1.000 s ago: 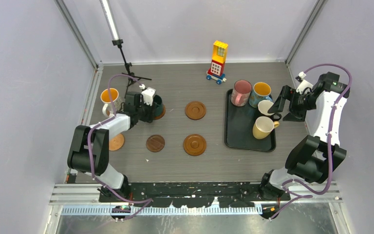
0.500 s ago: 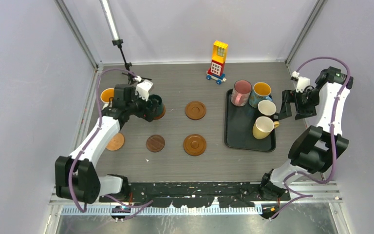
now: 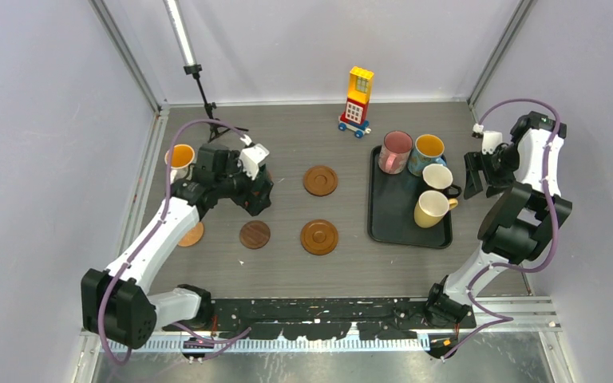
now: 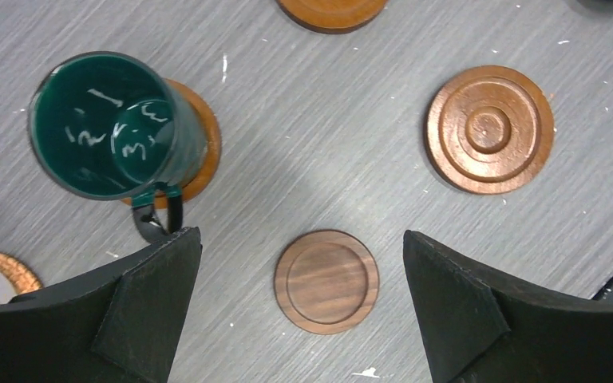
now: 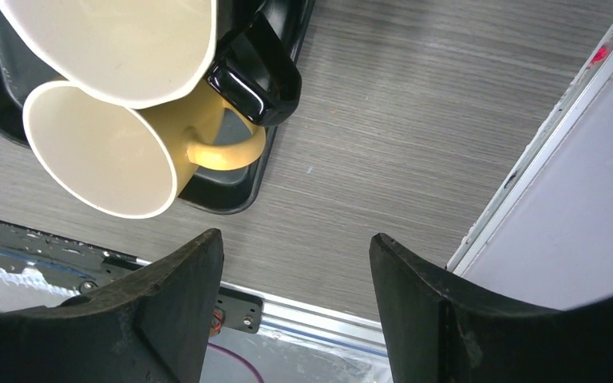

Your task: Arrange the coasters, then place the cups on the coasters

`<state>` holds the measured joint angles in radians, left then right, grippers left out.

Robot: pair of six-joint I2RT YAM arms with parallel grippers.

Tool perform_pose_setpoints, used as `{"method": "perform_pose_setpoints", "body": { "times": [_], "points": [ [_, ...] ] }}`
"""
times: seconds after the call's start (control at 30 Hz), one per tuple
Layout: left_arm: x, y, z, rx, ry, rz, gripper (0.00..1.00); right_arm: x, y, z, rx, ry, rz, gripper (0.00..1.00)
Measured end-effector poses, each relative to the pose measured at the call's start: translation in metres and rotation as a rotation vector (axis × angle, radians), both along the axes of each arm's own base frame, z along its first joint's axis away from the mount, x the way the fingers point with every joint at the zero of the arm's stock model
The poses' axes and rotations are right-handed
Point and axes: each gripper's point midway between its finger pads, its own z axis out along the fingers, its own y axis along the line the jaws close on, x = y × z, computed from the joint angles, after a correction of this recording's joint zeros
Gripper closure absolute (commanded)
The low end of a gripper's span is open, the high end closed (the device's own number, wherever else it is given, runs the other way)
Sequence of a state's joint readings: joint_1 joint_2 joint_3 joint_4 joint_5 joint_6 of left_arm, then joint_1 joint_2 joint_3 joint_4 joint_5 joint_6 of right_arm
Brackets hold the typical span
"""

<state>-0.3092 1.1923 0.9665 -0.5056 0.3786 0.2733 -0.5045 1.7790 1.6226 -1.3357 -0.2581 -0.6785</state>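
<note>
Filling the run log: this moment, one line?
left gripper open | green mug on coaster | right gripper open beside tray

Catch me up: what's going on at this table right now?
Two arms are setting mugs on wooden coasters. The dark green mug stands on a coaster, and the left gripper hovers open beside it, holding nothing. Three more coasters lie bare mid-table. Four mugs sit on the black tray. The right gripper hangs open and empty just right of the tray, near the yellow mug. A white mug stands far left.
</note>
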Motion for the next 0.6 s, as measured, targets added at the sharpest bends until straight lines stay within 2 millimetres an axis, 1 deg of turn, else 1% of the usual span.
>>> {"method": "perform_pose_setpoints", "body": {
  "times": [0.2, 0.23, 0.3, 0.37, 0.43, 0.5, 0.6],
  "points": [
    [-0.01, -0.015, -0.006, 0.008, 0.02, -0.049, 0.0, 0.006, 0.002, 0.0, -0.005, -0.015, 0.008, 0.28],
    [-0.01, -0.019, -0.009, 0.02, 0.029, -0.057, 0.0, 0.006, 0.004, 0.0, -0.001, -0.016, 0.006, 0.28],
    [-0.007, -0.035, -0.013, 0.034, 0.048, -0.084, 0.01, 0.007, 0.007, 0.001, 0.012, -0.019, -0.007, 0.27],
    [0.001, -0.063, -0.015, 0.034, 0.07, -0.111, 0.02, 0.011, 0.011, 0.004, 0.033, -0.03, -0.033, 0.27],
    [0.011, -0.091, -0.014, 0.036, 0.079, -0.133, 0.02, 0.019, 0.018, 0.011, 0.056, -0.055, -0.059, 0.26],
    [0.028, -0.128, -0.007, 0.039, 0.064, -0.154, 0.03, 0.029, 0.023, 0.022, 0.066, -0.089, -0.082, 0.26],
    [0.052, -0.195, 0.011, 0.008, 0.029, -0.167, 0.03, 0.045, 0.035, 0.04, 0.075, -0.153, -0.102, 0.25]
  ]
}}
